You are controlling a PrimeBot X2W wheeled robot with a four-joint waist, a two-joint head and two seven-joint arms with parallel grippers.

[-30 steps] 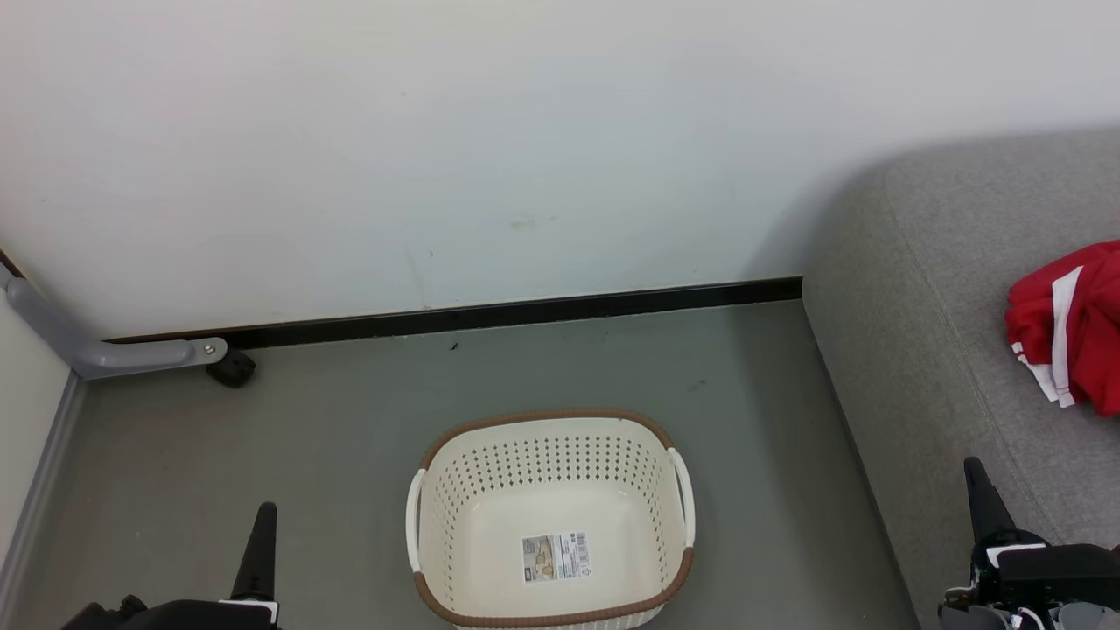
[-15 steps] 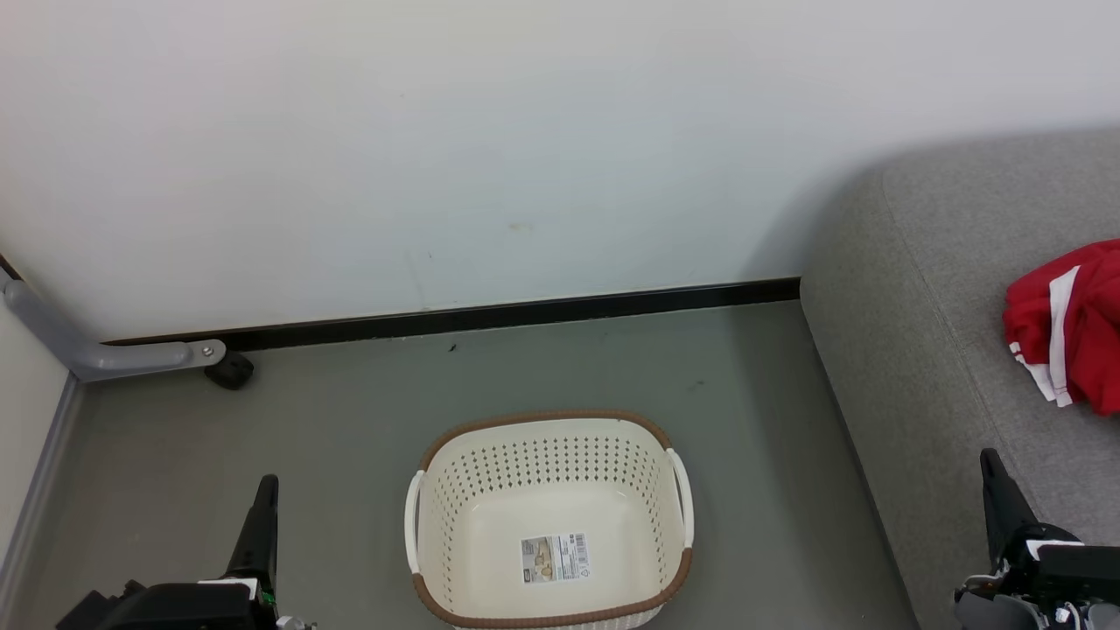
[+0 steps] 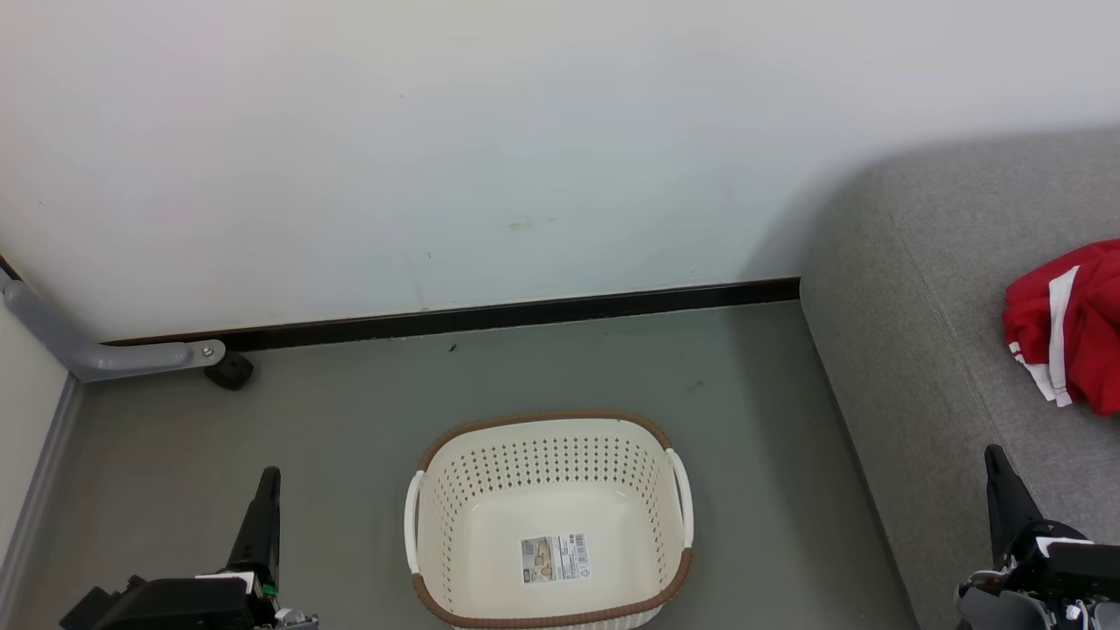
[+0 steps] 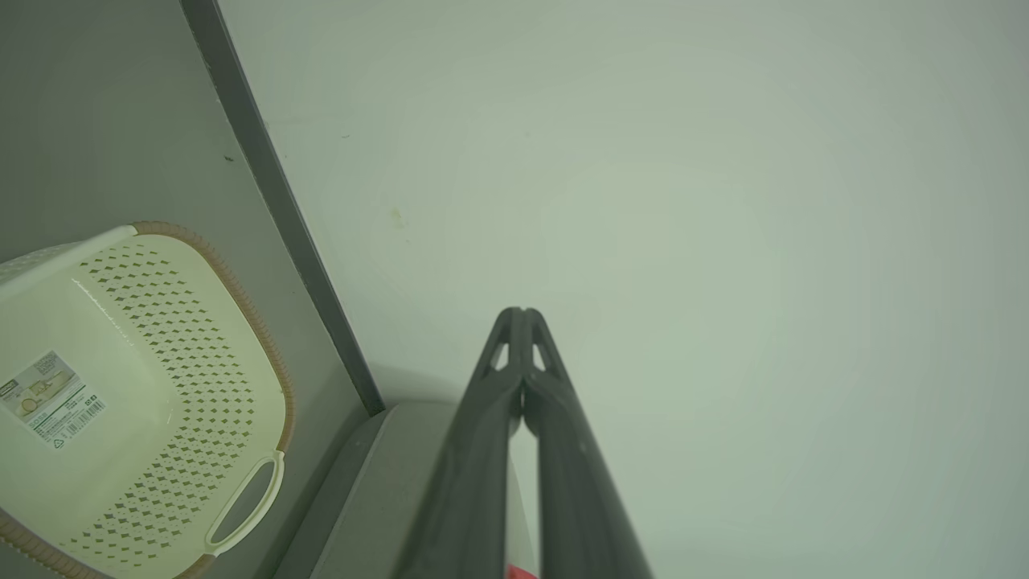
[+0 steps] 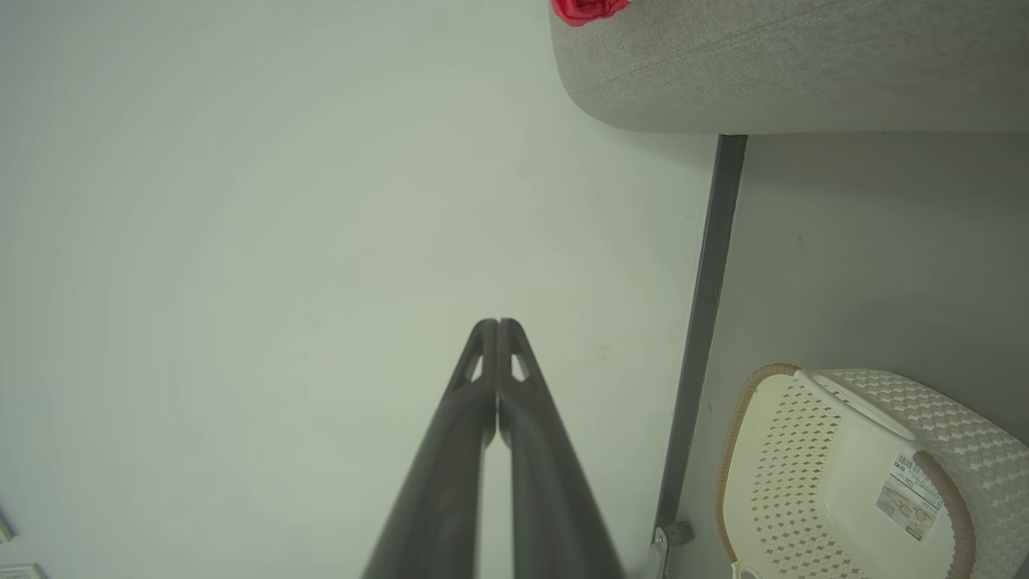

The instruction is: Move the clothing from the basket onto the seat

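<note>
The cream perforated basket (image 3: 549, 521) with a brown rim stands on the floor at bottom centre, holding just a paper sticker (image 3: 556, 557). Red clothing (image 3: 1069, 324) with white stripes lies on the grey seat (image 3: 927, 350) at the right edge. My left gripper (image 3: 268, 477) is at the lower left, shut, well left of the basket. My right gripper (image 3: 993, 455) is at the lower right over the seat's front, shut and holding nothing. Both wrist views show the fingertips pressed together, left (image 4: 522, 314) and right (image 5: 496, 325), with the basket (image 4: 120, 386) (image 5: 852, 474) off to one side.
A white wall with a dark skirting board (image 3: 490, 315) runs behind the basket. A grey metal leg with a black caster (image 3: 229, 371) stands at the far left by the wall. Grey floor (image 3: 350, 420) surrounds the basket.
The left gripper has moved up a little, and the right one has slid slightly right. The basket, clothing and seat have stayed put.
</note>
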